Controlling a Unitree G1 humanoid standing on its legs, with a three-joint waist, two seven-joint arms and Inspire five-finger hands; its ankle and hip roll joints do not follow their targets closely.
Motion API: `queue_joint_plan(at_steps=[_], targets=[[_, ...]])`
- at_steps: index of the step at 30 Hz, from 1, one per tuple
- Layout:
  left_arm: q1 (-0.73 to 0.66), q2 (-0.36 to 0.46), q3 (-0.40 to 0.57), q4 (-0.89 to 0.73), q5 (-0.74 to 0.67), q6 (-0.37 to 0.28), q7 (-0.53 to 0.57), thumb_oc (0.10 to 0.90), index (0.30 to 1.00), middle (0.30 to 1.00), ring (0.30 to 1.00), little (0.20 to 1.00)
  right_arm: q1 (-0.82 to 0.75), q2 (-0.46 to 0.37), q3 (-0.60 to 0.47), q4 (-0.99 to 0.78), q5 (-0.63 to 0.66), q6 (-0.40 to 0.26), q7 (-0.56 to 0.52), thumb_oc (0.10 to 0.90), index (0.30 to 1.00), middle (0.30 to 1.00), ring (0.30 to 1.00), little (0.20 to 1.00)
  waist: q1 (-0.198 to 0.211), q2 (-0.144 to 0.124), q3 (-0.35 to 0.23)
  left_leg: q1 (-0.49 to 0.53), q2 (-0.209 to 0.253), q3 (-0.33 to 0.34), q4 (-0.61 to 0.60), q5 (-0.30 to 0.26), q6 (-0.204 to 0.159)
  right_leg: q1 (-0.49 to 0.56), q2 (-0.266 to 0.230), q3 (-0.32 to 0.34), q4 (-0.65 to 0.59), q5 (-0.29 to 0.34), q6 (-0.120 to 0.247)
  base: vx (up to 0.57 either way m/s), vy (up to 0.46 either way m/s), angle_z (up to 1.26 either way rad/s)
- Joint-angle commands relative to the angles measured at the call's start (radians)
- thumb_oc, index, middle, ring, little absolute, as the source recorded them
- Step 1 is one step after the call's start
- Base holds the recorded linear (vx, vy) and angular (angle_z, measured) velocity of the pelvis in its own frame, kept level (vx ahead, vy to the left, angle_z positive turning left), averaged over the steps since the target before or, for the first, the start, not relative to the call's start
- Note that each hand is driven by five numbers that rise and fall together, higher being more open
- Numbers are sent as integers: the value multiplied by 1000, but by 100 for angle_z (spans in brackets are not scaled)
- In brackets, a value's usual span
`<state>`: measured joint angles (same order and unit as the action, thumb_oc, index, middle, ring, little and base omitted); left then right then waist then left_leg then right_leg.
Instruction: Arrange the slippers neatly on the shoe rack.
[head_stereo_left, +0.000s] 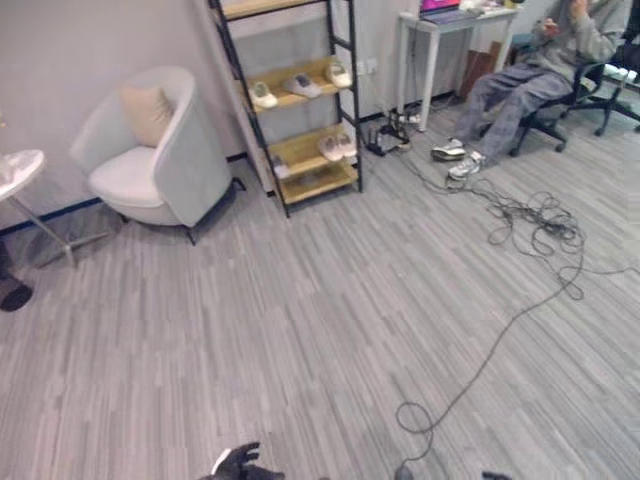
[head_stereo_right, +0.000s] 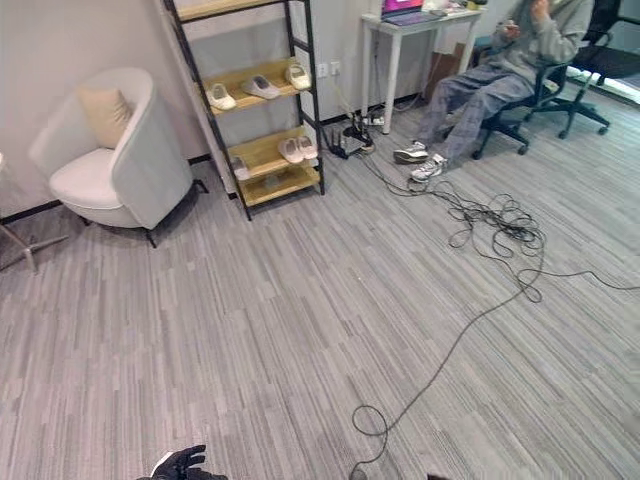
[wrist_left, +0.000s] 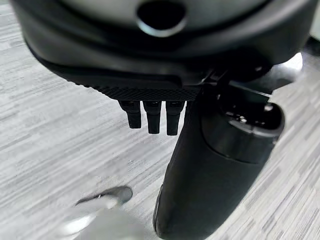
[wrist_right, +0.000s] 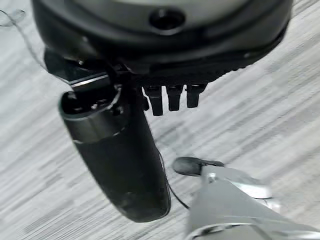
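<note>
Both eye views: the rack (head_stereo_left: 300, 152) stands far off against the back wall, well apart from me. Its mid shelf carries three pale slippers (head_stereo_left: 300, 86) in a loose row, spaced out and not paired. The shelf below holds a pair (head_stereo_left: 337, 146) side by side at its right end. A small pale thing (head_stereo_right: 240, 167) sits at that shelf's left end; can't tell what it is. No slipper in either hand.

Left of the rack is a white armchair (head_stereo_left: 150, 160) w/ a beige cushion (head_stereo_left: 146, 112). To the right, a person (head_stereo_right: 500, 70) sits on an office chair beside a white tabletop (head_stereo_right: 420, 22) w/ a laptop (head_stereo_right: 405, 8). Cables (head_stereo_left: 530, 220) tangle on the floor btwn that corner and me.

The left eye view catches a round side table (head_stereo_left: 18, 168) at its left edge. The right eye view gives more of the floor at right.

Left hand (head_stereo_left: 240, 462) pokes in at the bottom edge, fingers spread. Right hand (head_stereo_left: 495, 476) is just a dark tip there, so I read it from its wrist cam.

Left wrist view: fingers (wrist_left: 152, 117) hang straight in a row, thumb (wrist_left: 215, 170) alongside, floor past them, nothing held. Right wrist view: same story, fingers (wrist_right: 172, 97) straight, thumb (wrist_right: 120, 160) relaxed, empty.
</note>
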<state>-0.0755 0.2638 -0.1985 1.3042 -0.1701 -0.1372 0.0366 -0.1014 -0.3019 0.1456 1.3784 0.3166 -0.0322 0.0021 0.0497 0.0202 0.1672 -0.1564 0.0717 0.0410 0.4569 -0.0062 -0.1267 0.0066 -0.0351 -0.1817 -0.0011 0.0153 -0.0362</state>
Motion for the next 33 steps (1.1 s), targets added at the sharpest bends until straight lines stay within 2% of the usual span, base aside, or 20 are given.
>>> queue_joint_plan(at_steps=[1, 8, 9, 11, 13, 14, 15, 16, 17, 18, 21, 22, 23, 24, 26, 28, 29, 30, 32, 33], targets=[[1, -26, -7, 18, 7, 7, -17, 800, 900, 900, 900, 900, -14, -45, 33, 6, -33, -9, -6, 800, 900, 900, 900, 900, -1, -21, 10, -33, 46, -14, 17, 8, 45, 34, 0, 8, 101, -165, 52, 139, -35, -43], [28, -42, 24, 75, -10, 23, -57, 800, 900, 900, 900, 900, 11, -40, 37, -13, -47, -9, 13, 800, 900, 900, 900, 900, -12, -19, -9, 42, 63, 8, -58, 29, 40, 53, 16, 24, 116, -193, 39, 170, -54, -16], [-11, -37, -17, 44, 7, 31, -59, 800, 900, 900, 900, 900, -3, -41, 54, -36, -48, -5, 11, 800, 900, 900, 900, 900, -27, -27, 30, -79, 115, 15, 164, 176, 15, 45, 31, 23, 121, -203, -1, 82, -262, 0], [-21, -35, -27, 30, 2, 30, -58, 800, 900, 900, 900, 900, -8, -42, 64, -39, -49, -5, 11, 800, 900, 900, 900, 900, -26, -31, 44, -137, 122, 18, 251, 166, 24, 48, 33, 17, 110, -204, -7, 60, -192, 16], [-40, -40, -51, 7, -14, 25, -58, 800, 900, 900, 900, 900, -32, -48, 96, -42, -66, 2, 10, 800, 900, 900, 900, 900, -12, -34, 71, -237, 93, 55, 294, 93, 38, 62, 31, 15, 83, -218, -4, 205, -6, 16], [-28, -42, -54, -2, -9, 20, -60, 800, 900, 900, 900, 900, -32, -49, 107, -45, -87, 4, 7, 800, 900, 900, 900, 900, 10, -19, 63, -248, 56, 110, 134, 5, 67, 86, 32, 23, 70, -248, 15, 294, 92, 9], [-28, -42, -54, -2, -9, 21, -60, 800, 900, 900, 900, 900, -32, -49, 107, -45, -87, 4, 7, 800, 900, 900, 900, 900, 10, -21, 61, -246, 54, 112, 128, 9, 67, 85, 29, 24, 69, -247, 16, 413, 180, 11], [-13, -47, -55, 2, -7, 19, -60, 800, 900, 900, 900, 900, -39, -49, 106, -47, -84, 0, 6, 800, 900, 900, 900, 900, 29, -13, 55, -261, 31, 130, 2, 2, 79, 109, 31, 33, 66, -265, 32, 603, 210, -4], [3, -54, -50, 26, 9, 23, -57, 800, 900, 900, 900, 900, -45, -46, 111, -55, -89, -7, 1, 800, 900, 900, 900, 900, 59, -1, 46, -278, 16, 145, -235, 72, 69, 176, 41, 42, 58, -305, 52, 1008, 295, -35], [15, -47, -33, 49, 26, 31, -58, 800, 900, 900, 900, 900, -47, -42, 110, -53, -99, -4, 3, 800, 900, 900, 900, 900, 85, -7, 33, -314, 24, 191, -357, 100, 63, 230, 39, 57, 60, -327, 67, 835, 205, -39], [50, -41, 8, 90, 43, 40, -66, 800, 900, 900, 900, 900, -33, -24, 111, -41, -130, -1, 16, 800, 900, 900, 900, 900, 111, -26, -4, -262, 8, 169, -412, 134, 84, 253, 20, 84, 94, -334, 96, 751, 230, -49], [58, -38, 7, 105, 72, 46, -67, 800, 900, 900, 900, 900, -19, -11, 98, -34, -129, 4, 13, 800, 900, 900, 900, 900, 116, -48, -18, -272, -13, 162, -374, 165, 95, 258, 6, 88, 144, -292, 117, 670, 192, -84], [51, -20, 2, 95, 97, 43, -64, 800, 900, 900, 900, 900, 0, -6, 87, -36, -129, 10, 16, 800, 900, 900, 900, 900, 115, -81, -33, -263, -43, 161, -306, 128, 127, 217, -44, 93, 291, -167, 177, 670, 193, -68], [51, -21, 2, 95, 97, 43, -64, 800, 900, 900, 900, 900, 1, -7, 87, -36, -129, 10, 16, 800, 900, 900, 900, 900, 118, -78, -35, -266, -39, 161, -306, 129, 126, 214, -41, 96, 290, -165, 176, 548, 221, -15], [35, -15, -20, 78, 110, 41, -68, 800, 900, 900, 900, 900, 9, 3, 85, -48, -115, 9, 20, 800, 900, 900, 900, 900, 97, -88, -25, -225, -76, 156, -276, 57, 173, 135, -87, 112, 503, 61, 237, 408, 255, 26], [-6, 6, -21, 30, 61, 41, -53, 800, 900, 900, 900, 900, -15, 9, 100, -88, -120, 10, 16, 800, 900, 900, 900, 900, 63, -47, 11, -117, -83, 113, -282, -19, 234, -38, -116, 97, 780, 168, 205, 647, 395, 6], [-20, 8, -12, 17, 22, 38, -50, 800, 900, 900, 900, 900, -20, 9, 97, -97, -110, 4, 14, 800, 900, 900, 900, 900, 47, -37, 25, -71, -90, 95, -290, -41, 242, -95, -115, 83, 803, 121, 191, 498, 257, -1], [-21, 8, -12, 17, 22, 38, -50, 800, 900, 900, 900, 900, -20, 9, 97, -97, -110, 4, 14, 800, 900, 900, 900, 900, 47, -35, 24, -73, -88, 94, -291, -40, 241, -96, -113, 82, 801, 122, 190, 506, 139, 11], [-42, -1, -17, 0, -35, 29, -54, 800, 900, 900, 900, 900, -5, 17, 102, -104, -99, -12, 14, 800, 900, 900, 900, 900, -9, -13, 51, 67, -106, 51, -330, -86, 233, -240, -97, 34, 692, -32, 148, 573, 74, 2], [-42, -1, -17, 0, -35, 29, -54, 800, 900, 900, 900, 900, -5, 16, 102, -104, -99, -12, 14, 800, 900, 900, 900, 900, -10, -11, 51, 67, -104, 49, -330, -85, 232, -238, -95, 32, 688, -30, 147, 217, -4, -21]])
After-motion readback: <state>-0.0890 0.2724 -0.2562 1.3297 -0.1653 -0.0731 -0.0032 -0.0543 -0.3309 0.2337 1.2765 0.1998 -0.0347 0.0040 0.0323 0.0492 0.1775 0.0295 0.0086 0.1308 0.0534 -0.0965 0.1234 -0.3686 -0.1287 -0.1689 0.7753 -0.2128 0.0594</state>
